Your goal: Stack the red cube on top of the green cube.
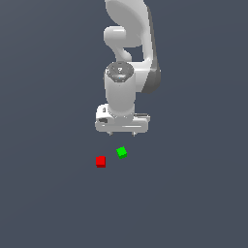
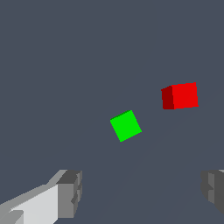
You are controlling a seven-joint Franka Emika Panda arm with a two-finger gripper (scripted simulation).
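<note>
The red cube (image 1: pixel 100 161) lies on the dark grey floor, to the exterior view's left of the green cube (image 1: pixel 121 152) and a little nearer the camera. The two cubes are apart, about a cube's width between them. My white gripper (image 1: pixel 121 132) hangs above and behind the cubes, nearest the green one, with its fingers spread wide and nothing between them. In the wrist view the green cube (image 2: pixel 126 125) and the red cube (image 2: pixel 181 96) both lie ahead of the fingertips (image 2: pixel 70 192), clear of them.
The grey floor (image 1: pixel 193 193) is flat and bare around the cubes. The white arm (image 1: pixel 128 43) rises behind the gripper.
</note>
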